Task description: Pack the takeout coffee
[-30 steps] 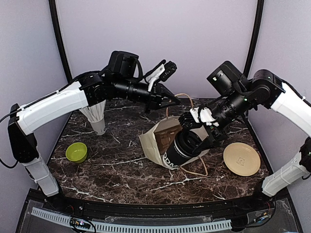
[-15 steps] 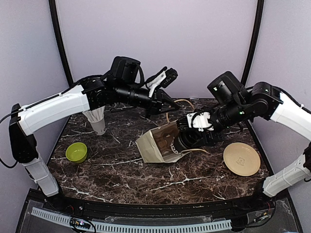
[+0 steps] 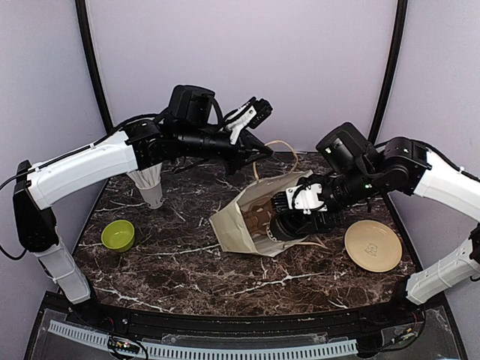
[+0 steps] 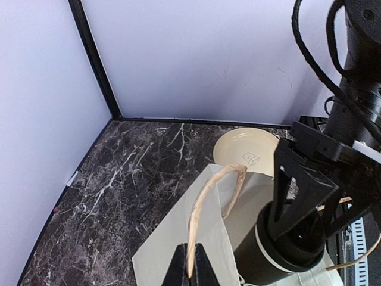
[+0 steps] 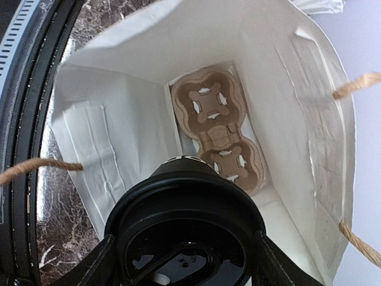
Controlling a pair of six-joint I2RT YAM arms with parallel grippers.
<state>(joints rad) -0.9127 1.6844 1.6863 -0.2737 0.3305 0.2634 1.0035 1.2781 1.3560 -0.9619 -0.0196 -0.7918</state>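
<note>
Right fingers (image 5: pixel 95 265) clamp the takeout coffee (image 5: pixel 184 238) in the mouth of the paper bag (image 3: pixel 236 225), above the pulp cup carrier (image 5: pixel 217 131) at its bottom, while left fingers (image 4: pixel 177 268) pinch a rope handle (image 4: pixel 205 202) to keep it open; seating and release judged not yet done.

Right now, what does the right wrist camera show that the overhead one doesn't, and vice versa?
Right wrist only: a clear look at the cardboard cup carrier on the bottom of the paper bag. Overhead only: the green bowl, the tan plate, the left gripper pinching the bag's handle. Both: that bag and the takeout coffee held by the right gripper.
</note>
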